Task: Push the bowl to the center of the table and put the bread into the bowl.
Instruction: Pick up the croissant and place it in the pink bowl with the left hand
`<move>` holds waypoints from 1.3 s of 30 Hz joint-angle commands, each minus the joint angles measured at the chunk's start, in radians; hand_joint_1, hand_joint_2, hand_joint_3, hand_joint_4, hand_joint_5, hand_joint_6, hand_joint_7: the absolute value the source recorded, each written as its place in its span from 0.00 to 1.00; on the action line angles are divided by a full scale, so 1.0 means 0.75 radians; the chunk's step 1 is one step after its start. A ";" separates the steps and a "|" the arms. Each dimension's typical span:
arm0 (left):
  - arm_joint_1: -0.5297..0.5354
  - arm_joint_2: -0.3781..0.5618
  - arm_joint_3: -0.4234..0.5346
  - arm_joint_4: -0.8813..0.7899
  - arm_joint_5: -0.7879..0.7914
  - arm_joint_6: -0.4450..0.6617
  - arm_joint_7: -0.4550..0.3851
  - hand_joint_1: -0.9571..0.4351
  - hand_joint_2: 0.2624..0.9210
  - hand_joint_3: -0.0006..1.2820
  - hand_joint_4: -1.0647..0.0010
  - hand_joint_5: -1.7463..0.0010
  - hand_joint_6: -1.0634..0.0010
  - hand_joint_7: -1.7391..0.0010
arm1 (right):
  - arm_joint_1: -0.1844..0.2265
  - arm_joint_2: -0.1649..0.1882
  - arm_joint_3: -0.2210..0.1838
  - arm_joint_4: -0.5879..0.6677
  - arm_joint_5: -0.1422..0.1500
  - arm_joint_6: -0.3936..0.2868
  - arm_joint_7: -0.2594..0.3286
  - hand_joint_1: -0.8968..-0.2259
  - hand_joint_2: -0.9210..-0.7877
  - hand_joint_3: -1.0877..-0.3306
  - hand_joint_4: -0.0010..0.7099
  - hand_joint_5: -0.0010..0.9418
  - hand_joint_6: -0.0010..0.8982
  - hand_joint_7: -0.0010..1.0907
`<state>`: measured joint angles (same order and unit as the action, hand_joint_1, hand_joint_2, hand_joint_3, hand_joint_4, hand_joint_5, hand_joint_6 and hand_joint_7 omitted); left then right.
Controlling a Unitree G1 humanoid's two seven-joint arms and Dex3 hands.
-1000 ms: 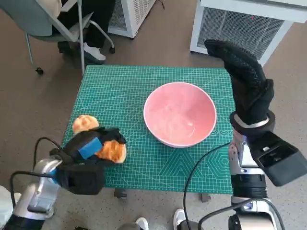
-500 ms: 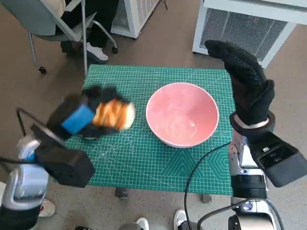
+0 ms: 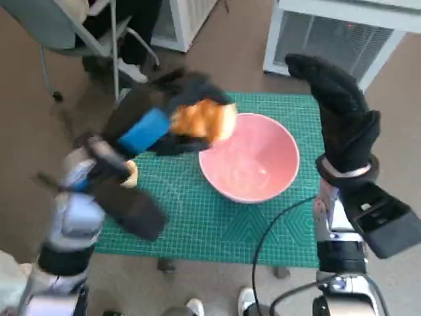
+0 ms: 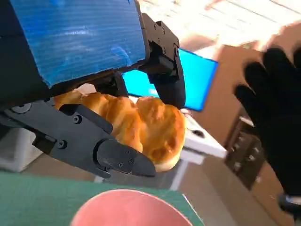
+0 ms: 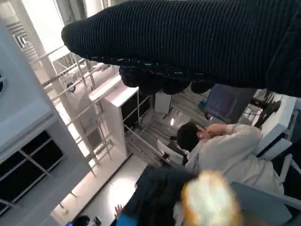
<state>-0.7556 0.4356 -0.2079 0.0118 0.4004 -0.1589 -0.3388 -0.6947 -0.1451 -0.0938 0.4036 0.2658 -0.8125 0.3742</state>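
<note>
From the head camera, the left hand (image 3: pixel 172 117) grips the bread (image 3: pixel 204 119) aloft, its fingers wrapped round the loaf at the far-left rim of the bowl (image 3: pixel 250 158). The bowl sits about mid-mat, so I judge the push done and the carry under way. A second bun (image 3: pixel 130 174) lies behind that hand. The right hand (image 3: pixel 339 112) stands upright beside the bowl, fingers together, holding nothing.

Left wrist camera: the fingers (image 4: pixel 117 157) clamp the bread (image 4: pixel 146 127) from both sides, with the pink rim (image 4: pixel 127 207) below the fingertips.

Right wrist camera: the glove (image 5: pixel 197 42) shows fingers curled slightly, empty.

Next, I reckon, the bread must travel over the bowl's hollow, then be released.
</note>
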 commanded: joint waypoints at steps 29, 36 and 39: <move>-0.284 -0.146 -0.257 0.658 0.073 0.061 -0.398 0.41 1.00 0.06 0.94 0.99 0.79 0.92 | 0.101 -0.004 -0.012 -0.147 -0.056 0.095 -0.042 0.46 0.00 0.30 0.00 0.44 0.00 0.54; -0.210 -0.091 -0.178 0.519 0.001 0.045 -0.398 0.39 1.00 0.06 0.97 1.00 0.81 0.94 | 0.105 0.001 -0.008 -0.147 -0.062 0.094 -0.050 0.46 0.00 0.31 0.00 0.43 0.00 0.54; -0.178 -0.053 -0.140 0.442 -0.034 0.044 -0.411 0.40 1.00 0.05 0.97 1.00 0.81 0.94 | 0.108 0.004 -0.006 -0.149 -0.064 0.093 -0.053 0.46 0.00 0.31 0.00 0.43 0.00 0.54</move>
<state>-0.9191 0.3593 -0.3453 0.3981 0.4028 -0.1211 -0.6386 -0.6408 -0.1464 -0.1006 0.2912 0.2298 -0.7529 0.3431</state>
